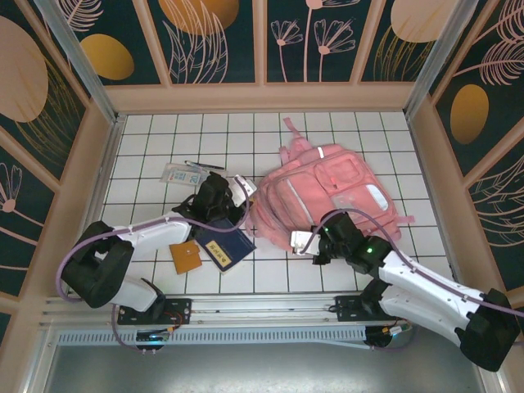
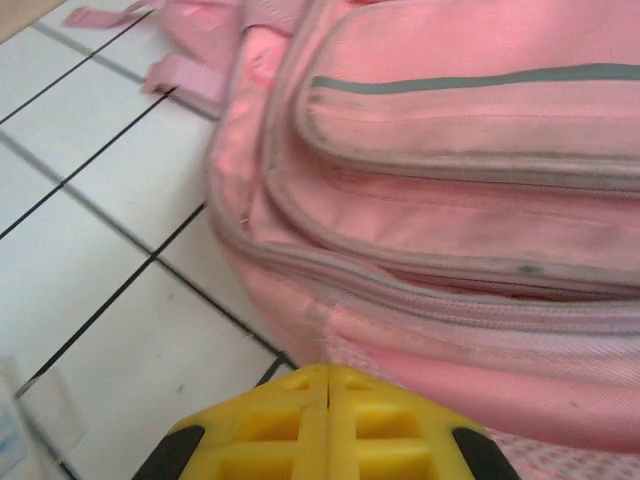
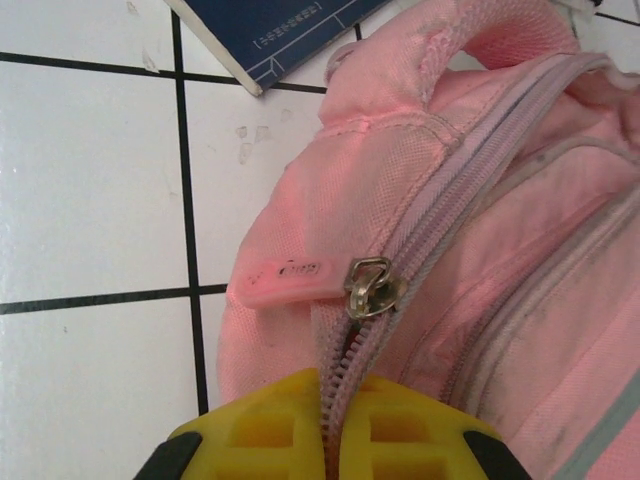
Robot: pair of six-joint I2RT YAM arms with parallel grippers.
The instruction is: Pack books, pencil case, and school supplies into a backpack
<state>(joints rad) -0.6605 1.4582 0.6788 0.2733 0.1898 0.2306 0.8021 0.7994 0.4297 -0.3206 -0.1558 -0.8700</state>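
The pink backpack (image 1: pixel 332 192) lies flat right of the middle. My right gripper (image 1: pixel 300 242) sits at its near-left edge. In the right wrist view, that right gripper (image 3: pixel 340 385) is shut on the backpack's (image 3: pixel 520 250) zipper track, just below the metal slider (image 3: pixel 368 288) and its pink pull tab (image 3: pixel 285 278). My left gripper (image 1: pixel 243 188) is by the bag's left side; the left gripper (image 2: pixel 327 372) is shut with nothing in it, against the backpack (image 2: pixel 470 200). The navy book (image 1: pixel 223 244) and the orange notebook (image 1: pixel 186 256) lie near the front. The clear pencil case (image 1: pixel 182 173) and dark pens (image 1: pixel 205 165) lie further back.
Wooden walls (image 1: pixel 110 155) fence the white tiled table on three sides. A pink strap (image 2: pixel 175 72) trails off the bag's far side. The corner of the navy book (image 3: pixel 280 25) lies close to the bag's top handle. Bare tiles stretch along the near edge between the arm bases.
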